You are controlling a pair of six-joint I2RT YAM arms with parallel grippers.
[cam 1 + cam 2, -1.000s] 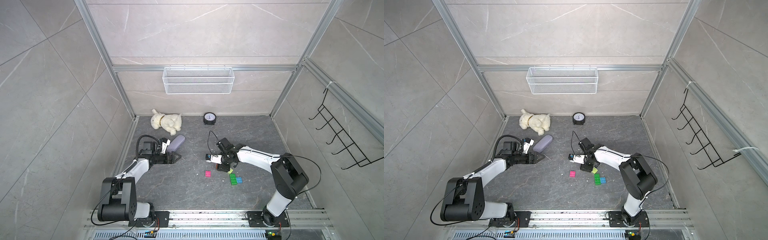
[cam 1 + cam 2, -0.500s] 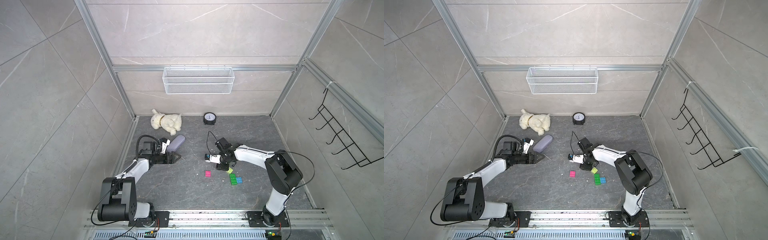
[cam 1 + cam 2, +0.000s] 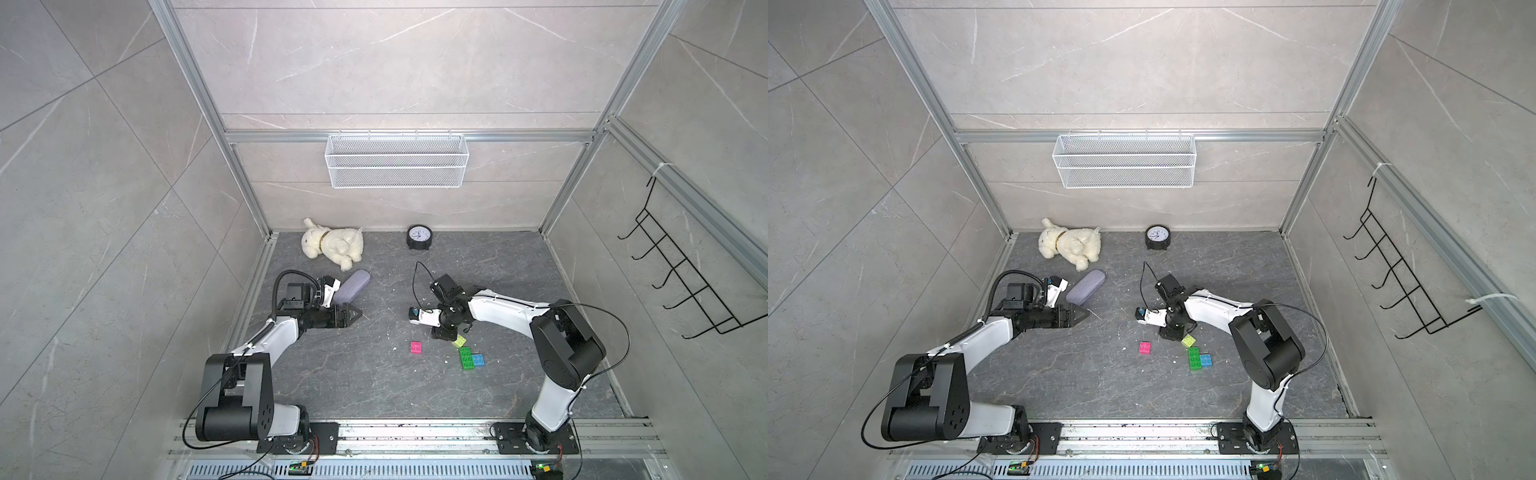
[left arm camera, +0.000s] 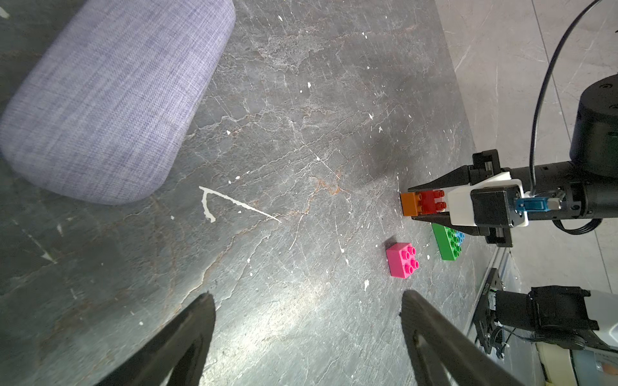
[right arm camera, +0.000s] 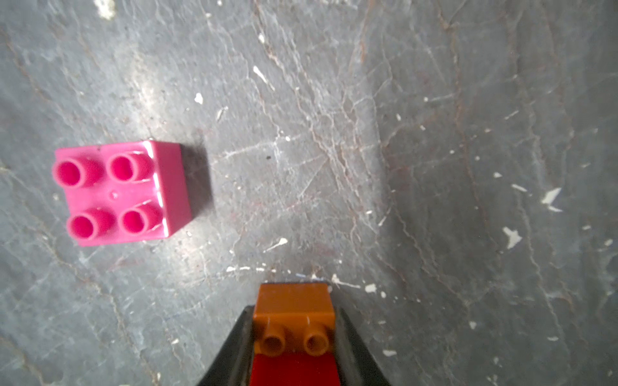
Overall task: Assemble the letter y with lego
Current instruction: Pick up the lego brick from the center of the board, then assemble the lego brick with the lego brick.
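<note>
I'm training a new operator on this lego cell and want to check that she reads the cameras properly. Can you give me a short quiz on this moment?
1. True or false: the left claw holds a brick.
2. Which brick lies apart from all the others? A) pink brick B) blue brick C) long green brick
3. Name the colours of the two bricks between the right claw's jaws.
Key: 1 false, it is open and empty. 2 A. 3 the orange brick and the red brick.
</note>
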